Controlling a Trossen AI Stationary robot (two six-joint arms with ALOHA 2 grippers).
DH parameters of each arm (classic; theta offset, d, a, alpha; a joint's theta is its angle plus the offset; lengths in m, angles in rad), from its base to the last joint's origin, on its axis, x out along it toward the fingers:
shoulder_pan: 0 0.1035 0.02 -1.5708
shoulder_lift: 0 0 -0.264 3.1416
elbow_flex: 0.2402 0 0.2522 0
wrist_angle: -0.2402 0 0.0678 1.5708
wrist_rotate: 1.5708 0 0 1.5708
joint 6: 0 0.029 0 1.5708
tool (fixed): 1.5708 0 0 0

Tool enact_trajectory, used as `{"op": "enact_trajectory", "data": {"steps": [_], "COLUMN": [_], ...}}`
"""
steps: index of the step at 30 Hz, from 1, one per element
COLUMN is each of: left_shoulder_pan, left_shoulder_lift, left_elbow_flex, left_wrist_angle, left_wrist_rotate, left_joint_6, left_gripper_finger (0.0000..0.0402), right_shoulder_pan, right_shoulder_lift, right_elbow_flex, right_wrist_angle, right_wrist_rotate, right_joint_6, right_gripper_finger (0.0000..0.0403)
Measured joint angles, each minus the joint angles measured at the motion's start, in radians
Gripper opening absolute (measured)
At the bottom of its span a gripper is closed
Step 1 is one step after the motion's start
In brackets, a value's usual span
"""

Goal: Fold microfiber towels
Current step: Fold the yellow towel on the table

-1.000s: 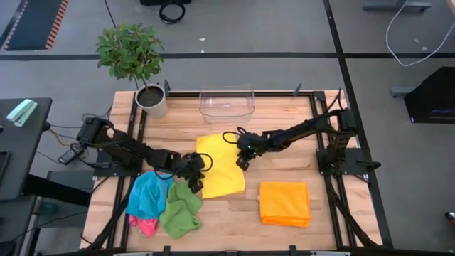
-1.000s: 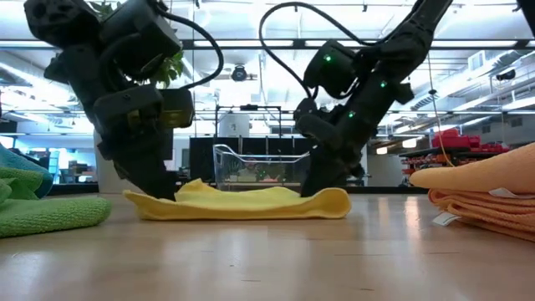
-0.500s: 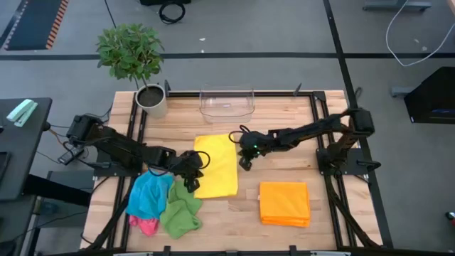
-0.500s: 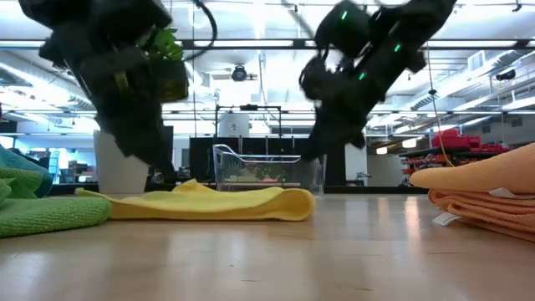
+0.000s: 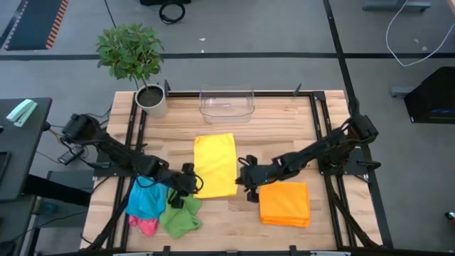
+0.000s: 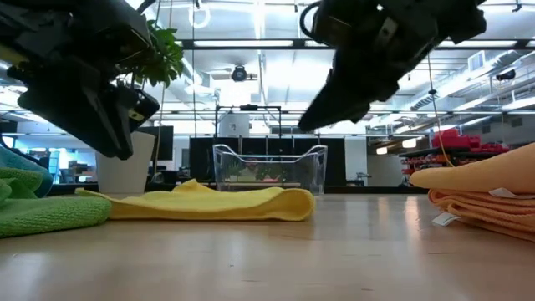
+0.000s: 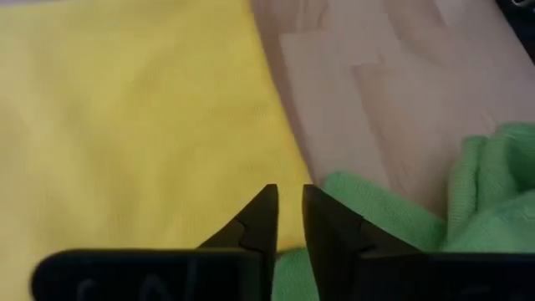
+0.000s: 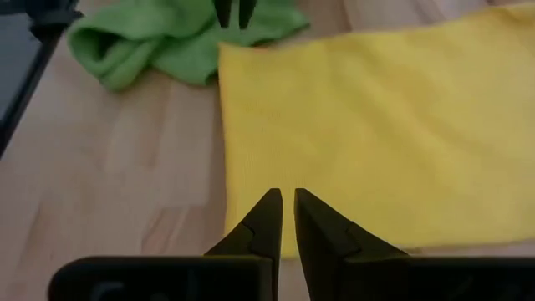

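Note:
A yellow towel (image 5: 215,165) lies folded into a narrow upright rectangle, flat on the wooden table (image 5: 284,135); it also shows in the low view (image 6: 209,203). My left gripper (image 5: 192,183) hovers at its near left corner, over the edge of a crumpled green towel (image 7: 418,226), with a narrow gap between its fingers (image 7: 287,209) and nothing in it. My right gripper (image 5: 246,188) hovers off the near right corner, its fingers (image 8: 287,209) likewise a little apart and empty. Both hang above the cloth (image 6: 121,146) (image 6: 308,124).
Crumpled green (image 5: 179,217), blue (image 5: 146,199) and pink (image 5: 147,226) towels lie at the near left. A folded orange stack (image 5: 284,203) sits at the near right. A clear bin (image 5: 227,103) and a potted plant (image 5: 151,99) stand at the far edge.
Both grippers have risen off the yellow towel and moved toward the table's near edge, the right one farther. The towel, skewed and wider a second ago, now lies straight and narrow, shifted a little left.

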Motion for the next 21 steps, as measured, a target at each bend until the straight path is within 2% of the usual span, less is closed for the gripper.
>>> {"op": "enact_trajectory", "data": {"steps": [3,9,14,21], "left_shoulder_pan": [-0.004,-0.083,-0.156,-0.213], "left_shoulder_lift": [0.012,0.029,0.04,0.168], "left_elbow_flex": [0.002,0.001,0.002,0.005], "left_wrist_angle": [0.007,-0.015,-0.001,0.0], "left_wrist_rotate": [-0.016,0.019,0.018,0.019], "left_joint_6": [-0.083,-0.253,-0.328,-0.485], "left_gripper_finger": [0.0091,0.0111,0.0106,0.0085], "right_shoulder_pan": [-0.001,-0.004,0.002,0.006], "right_shoulder_lift": [0.044,0.153,0.212,0.248], "right_elbow_flex": [0.013,0.049,0.086,0.093], "right_wrist_angle": [-0.003,0.066,0.07,0.056], "right_wrist_rotate": [-0.006,-0.109,-0.107,-0.114], "right_joint_6": [0.037,0.083,0.089,0.136], "right_gripper_finger": [0.0043,0.0043,0.0043,0.0043]}}
